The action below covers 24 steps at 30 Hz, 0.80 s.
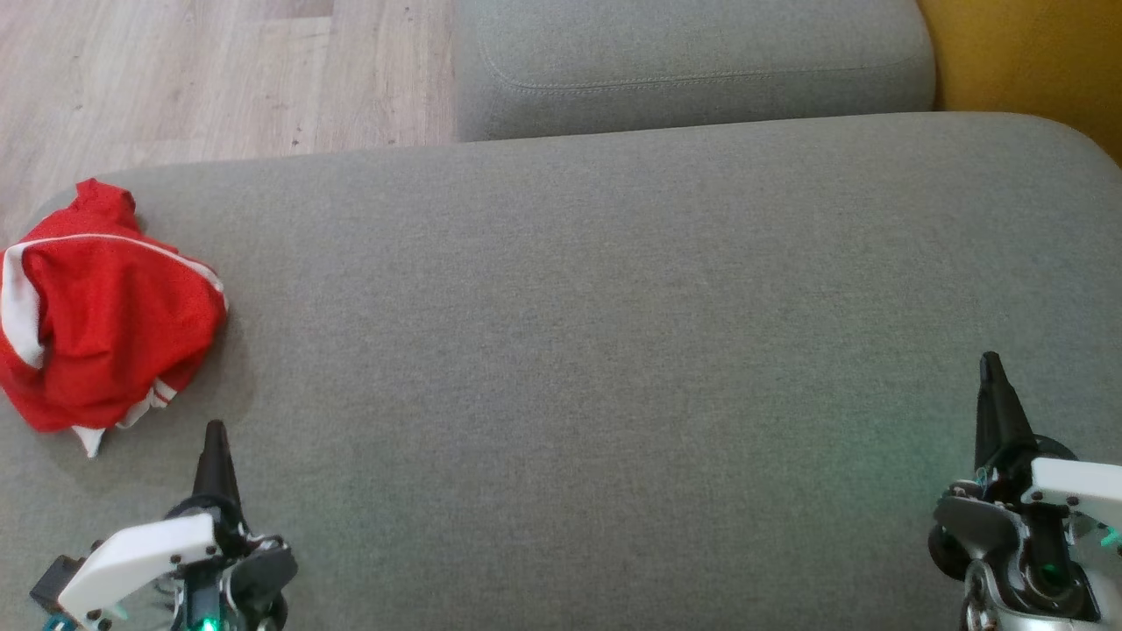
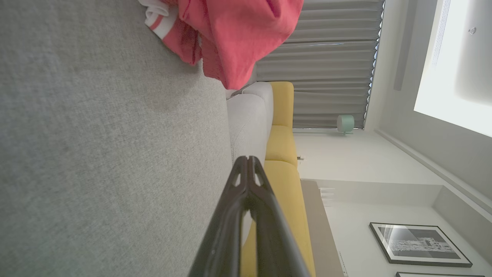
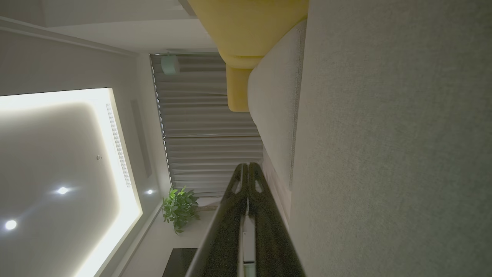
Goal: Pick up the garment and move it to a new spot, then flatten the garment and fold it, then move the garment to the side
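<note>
My left tool (image 1: 215, 431) is at 7 o'clock in the head view. Its two long dark fingers are pressed together and there is nothing in them. My right tool (image 1: 990, 364) is at 4 o'clock, and it is closed and empty too. Both are over the big flat grey cloth sofa cushion (image 1: 596, 350).

The crumpled red cloth garment with white stripes (image 1: 105, 307) lies in a heap at 9 o'clock, on the left edge of that cushion. It is at 11 o'clock from my left tool, near it but not touching. From my left wrist, the garment (image 2: 230, 38) shows at 12 o'clock, past my closed fingers.

A second grey cushion (image 1: 692, 61) lies at 12 o'clock. There is a yellow sofa (image 1: 1026, 53) at 1 o'clock and pale wood floor (image 1: 175, 79) at 11 o'clock.
</note>
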### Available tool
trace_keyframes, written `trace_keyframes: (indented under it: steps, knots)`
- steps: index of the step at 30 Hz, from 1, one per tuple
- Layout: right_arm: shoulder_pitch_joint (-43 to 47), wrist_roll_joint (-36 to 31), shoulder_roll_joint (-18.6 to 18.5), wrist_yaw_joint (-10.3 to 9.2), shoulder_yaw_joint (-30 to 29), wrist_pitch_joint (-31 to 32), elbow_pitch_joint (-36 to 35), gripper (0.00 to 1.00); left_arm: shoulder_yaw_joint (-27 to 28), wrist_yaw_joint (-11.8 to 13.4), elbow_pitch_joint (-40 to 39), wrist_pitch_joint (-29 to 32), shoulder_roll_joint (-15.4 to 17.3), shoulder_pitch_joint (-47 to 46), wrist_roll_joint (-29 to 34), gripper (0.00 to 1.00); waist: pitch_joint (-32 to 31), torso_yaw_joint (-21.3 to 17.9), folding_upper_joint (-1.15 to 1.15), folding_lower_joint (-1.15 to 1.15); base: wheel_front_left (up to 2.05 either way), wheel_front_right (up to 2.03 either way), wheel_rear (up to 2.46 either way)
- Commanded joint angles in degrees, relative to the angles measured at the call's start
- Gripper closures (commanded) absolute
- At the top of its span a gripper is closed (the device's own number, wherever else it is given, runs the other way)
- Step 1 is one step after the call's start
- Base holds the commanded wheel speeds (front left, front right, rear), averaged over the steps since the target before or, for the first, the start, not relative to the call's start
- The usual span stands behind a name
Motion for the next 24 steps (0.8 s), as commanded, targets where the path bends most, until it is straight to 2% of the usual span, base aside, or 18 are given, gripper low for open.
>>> trace_keyframes:
  steps: [1,5,6,9,24]
  knots:
    - [-1.2,0.41,-0.28,-0.04,1.18,0.32,-2.3,1.0,2.22,-0.41,-2.16,0.4,0.36,-1.84,-0.32,1.0,0.0,0.0,0.0,0.0,0.0,0.0,0.0]
    - [-1.2,0.41,-0.28,-0.04,1.18,0.32,-2.3,1.0,2.22,-0.41,-2.16,0.4,0.36,-1.84,-0.32,1.0,0.0,0.0,0.0,0.0,0.0,0.0,0.0]
    - [0.0,0.0,0.02,0.0,0.02,-0.01,0.25,0.0,-0.06,0.03,0.2,-0.04,-0.01,0.01,0.0,0.0,0.0,0.0,0.0,0.0,0.0,0.0,0.0]
    - [0.77,0.0,0.21,0.0,0.08,-0.01,2.9,0.0,-0.44,0.03,2.58,-0.05,-0.12,1.03,0.02,0.0,0.01,0.0,0.0,0.0,0.0,0.0,0.0]
    - [-0.59,-2.88,-1.04,0.0,2.28,-2.32,2.26,0.0,-0.95,-0.02,3.04,-2.4,0.53,-0.3,4.02,0.0,0.26,-0.15,0.0,0.0,0.0,0.0,0.0]
